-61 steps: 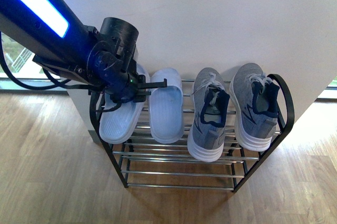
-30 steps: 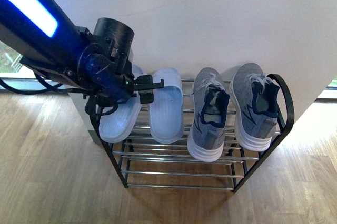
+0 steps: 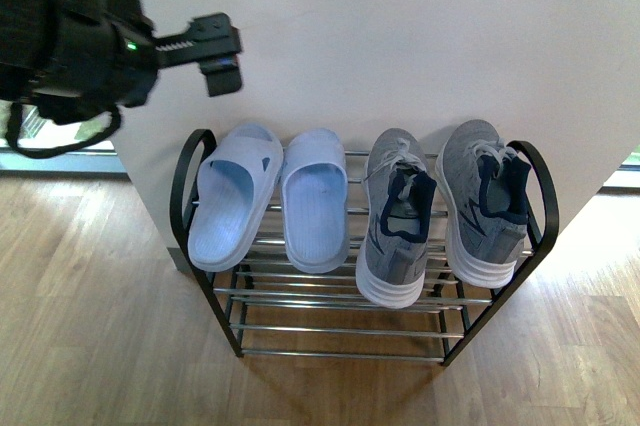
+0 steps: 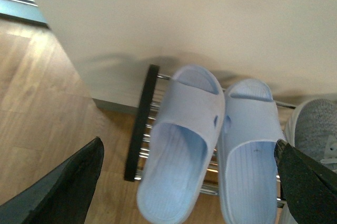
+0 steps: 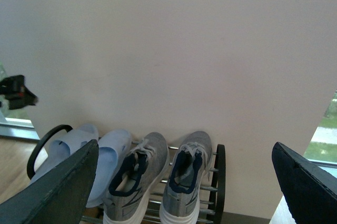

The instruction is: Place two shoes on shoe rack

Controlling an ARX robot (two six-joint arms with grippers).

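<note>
Clearly the left gripper [image 3: 215, 51] sits up and away from the shoe rack [image 3: 190, 171], above and outside its left end, with nothing between its fingers; the left wrist view shows both dark fingertips [image 4: 63, 187] spread wide at the picture's edges with the floor, the rack and the sandals seen beyond them, so the jaws stand released. Below it, at the rack's left end, the left sandal [image 3: 232, 196] lies on the top shelf with its long axis running front to back but skewed, its heel leaning out over the front rods toward the left side frame. Just beside it, touching or nearly so, the second sandal [image 3: 316, 201] lies straighter, also front to back. Toward the rack's right end the two grey sneakers [image 3: 398, 218] sit side by side (heels at the front edge, toes at the wall), the right one [image 3: 484, 201] hard up against the curved right side frame. All four shoes thus rest on the top tier, so I judge the placing essentially done, and any coming move is a retreat rather than a reach. What that turns on is simple: the sandals lie below and to the right of the left fingers, well clear of them. The right gripper [image 5: 184, 192] looks at the whole rack from well back, its fingertips [image 5: 58, 187] wide apart and grasping nothing; it is the farther arm from the shoes, as far as I can judge.
</note>
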